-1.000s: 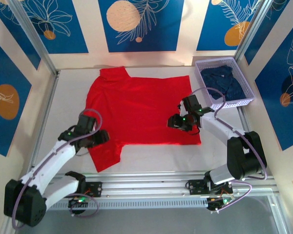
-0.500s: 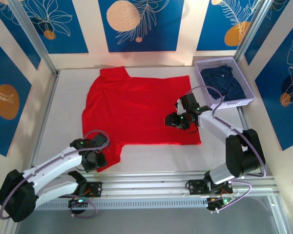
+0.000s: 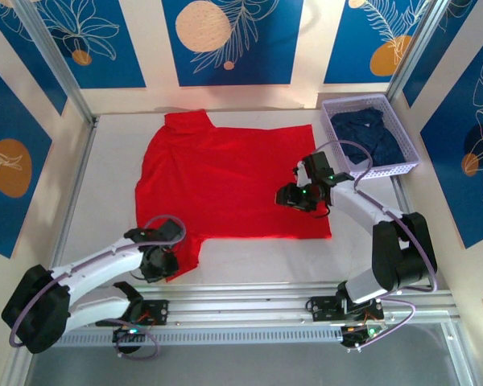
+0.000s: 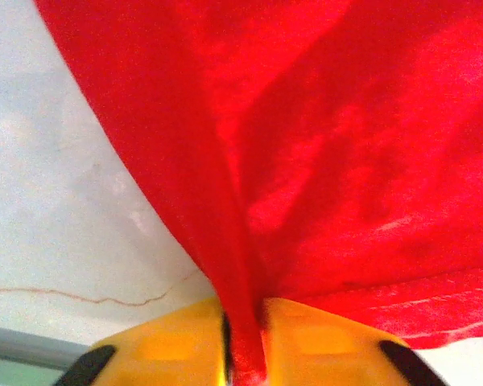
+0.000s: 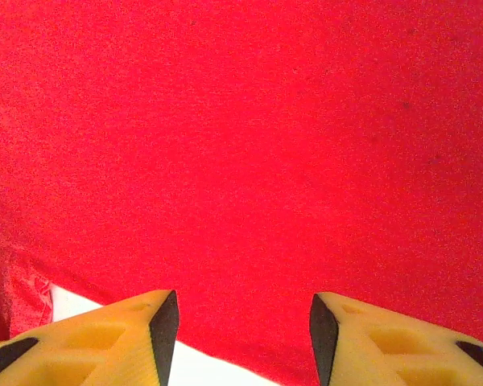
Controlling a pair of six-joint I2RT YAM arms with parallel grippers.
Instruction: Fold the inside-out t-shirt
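Observation:
The inside-out t-shirt (image 3: 225, 181) lies spread flat on the white table, plain red face up. My left gripper (image 3: 163, 264) sits at the near left sleeve and is shut on a pinched fold of the red cloth (image 4: 245, 338), which runs up between the yellow fingers (image 4: 322, 342). My right gripper (image 3: 294, 197) hovers over the shirt's right side near its edge. Its jaws stand open above the red cloth (image 5: 241, 145), with nothing between the fingertips (image 5: 163, 326).
A lavender basket (image 3: 404, 127) holding dark navy clothing (image 3: 370, 133) stands at the back right. Bare white table (image 3: 105, 185) lies to the left of the shirt, and a metal rail (image 3: 249, 301) runs along the near edge.
The left arm swung down to the near left sleeve and its jaws shut on the cloth. The right gripper has barely shifted over the shirt's right side.

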